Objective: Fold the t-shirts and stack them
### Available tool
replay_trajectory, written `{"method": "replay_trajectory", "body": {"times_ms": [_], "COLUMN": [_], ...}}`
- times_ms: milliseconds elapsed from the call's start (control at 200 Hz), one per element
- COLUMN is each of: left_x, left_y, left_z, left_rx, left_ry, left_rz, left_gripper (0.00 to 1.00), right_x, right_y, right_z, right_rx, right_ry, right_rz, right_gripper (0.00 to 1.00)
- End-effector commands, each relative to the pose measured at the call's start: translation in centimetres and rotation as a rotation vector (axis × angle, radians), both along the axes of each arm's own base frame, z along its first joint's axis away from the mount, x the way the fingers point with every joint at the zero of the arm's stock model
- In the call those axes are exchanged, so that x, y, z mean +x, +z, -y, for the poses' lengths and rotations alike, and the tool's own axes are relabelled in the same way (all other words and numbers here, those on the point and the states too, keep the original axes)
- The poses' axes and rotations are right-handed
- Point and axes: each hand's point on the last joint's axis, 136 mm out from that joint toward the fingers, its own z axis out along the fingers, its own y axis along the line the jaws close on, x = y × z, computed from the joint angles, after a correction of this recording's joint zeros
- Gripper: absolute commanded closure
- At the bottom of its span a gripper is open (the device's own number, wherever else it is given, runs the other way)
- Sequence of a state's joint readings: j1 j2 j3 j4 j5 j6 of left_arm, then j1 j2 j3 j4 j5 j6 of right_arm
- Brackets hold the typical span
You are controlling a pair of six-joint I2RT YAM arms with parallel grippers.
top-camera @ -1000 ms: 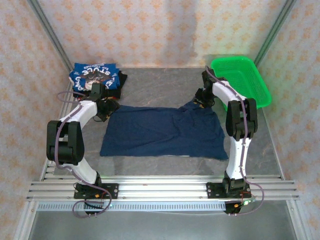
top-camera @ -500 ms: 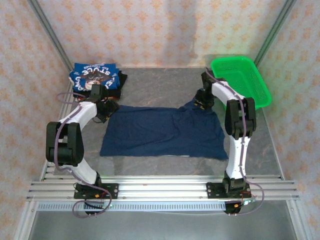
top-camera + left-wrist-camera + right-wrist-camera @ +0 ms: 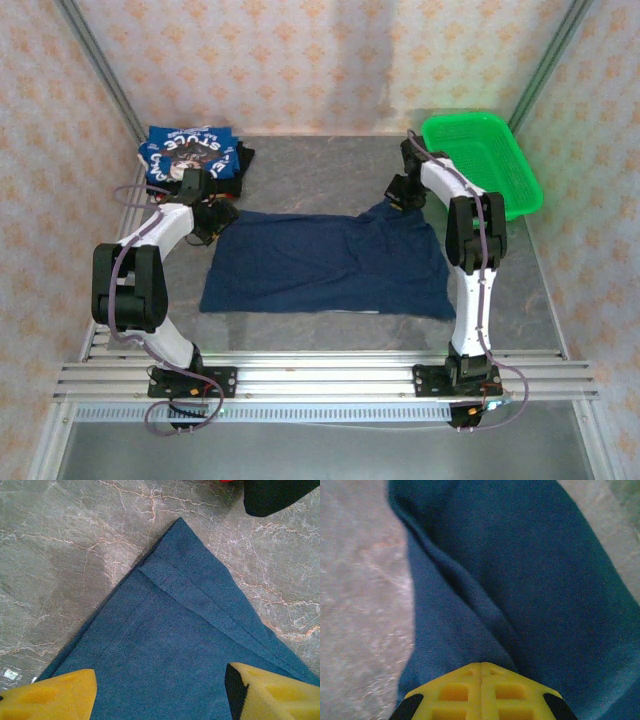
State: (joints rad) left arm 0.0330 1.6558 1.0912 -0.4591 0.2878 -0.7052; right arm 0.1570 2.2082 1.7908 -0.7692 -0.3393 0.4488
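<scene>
At the middle of the grey marbled table point(image 3: 310, 165), a navy t-shirt point(image 3: 325, 262) lies spread out and mostly flat, with its long edges running left to right. The left fingers point(image 3: 222, 214) sit at the shirt's far left corner. In the left wrist view these yellow fingers point(image 3: 50, 695) stand well apart, one at each lower corner of the picture. The shirt's hemmed corner point(image 3: 175, 580) lies flat on the table between and beyond them, pointing away from the camera, and neither finger pinches it.

The right fingers point(image 3: 398, 198) are at the shirt's far right corner, just beside the green basket point(image 3: 480, 160). In the right wrist view the yellow fingers point(image 3: 455, 690) meet tip to tip, clamped on the navy cloth point(image 3: 530, 580). The cloth rises in a soft ridge that runs into their grip, and bare table shows to its left.

At the far left corner of the table, well apart from the basket, sits a stack of folded t-shirts point(image 3: 190, 158). The top one is blue with white lettering and a graphic print, and black cloth point(image 3: 244, 158) pokes out along its right side. The left wrist view catches that black cloth point(image 3: 275, 495) at its upper right, with a sliver of red point(image 3: 227, 481) just beside it.
</scene>
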Motion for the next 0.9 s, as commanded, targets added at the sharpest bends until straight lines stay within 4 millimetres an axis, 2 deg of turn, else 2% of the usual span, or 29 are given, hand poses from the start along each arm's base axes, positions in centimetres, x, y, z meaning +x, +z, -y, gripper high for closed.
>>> {"method": "replay_trajectory", "body": {"times_ms": [0, 160, 245, 340, 400, 530, 896], "left_x": [0.1, 0.1, 0.0, -0.1, -0.2, -0.3, -0.5], "left_y": [0.3, 0.1, 0.2, 0.2, 0.0, -0.6, -0.6], "left_z": [-0.6, -0.5, -0.5, -0.4, -0.4, -0.2, -0.2], "left_rx": [0.024, 0.019, 0.020, 0.020, 0.020, 0.006, 0.012], "left_ry": [0.000, -0.003, -0.008, -0.014, -0.017, -0.014, -0.020], "left_rz": [0.001, 0.001, -0.003, 0.000, -0.004, -0.008, -0.013], "left_gripper": [0.31, 0.31, 0.31, 0.31, 0.31, 0.31, 0.31], "right_x": [1.4, 2.6, 2.1, 0.3, -0.9, -2.6, -2.9], "right_y": [1.9, 2.7, 3.0, 2.8, 2.5, 0.9, -1.1], "right_z": [-1.1, -1.8, -1.5, -0.5, 0.1, 1.1, 1.4], "right_rx": [0.034, 0.074, 0.049, -0.009, -0.041, -0.086, -0.112], "right_ry": [-0.002, -0.017, 0.002, 0.019, 0.027, 0.035, 0.020], "right_rz": [0.052, 0.084, 0.051, 0.010, -0.006, -0.055, -0.083], "right_gripper": [1.00, 1.00, 1.00, 0.72, 0.63, 0.62, 0.63]}}
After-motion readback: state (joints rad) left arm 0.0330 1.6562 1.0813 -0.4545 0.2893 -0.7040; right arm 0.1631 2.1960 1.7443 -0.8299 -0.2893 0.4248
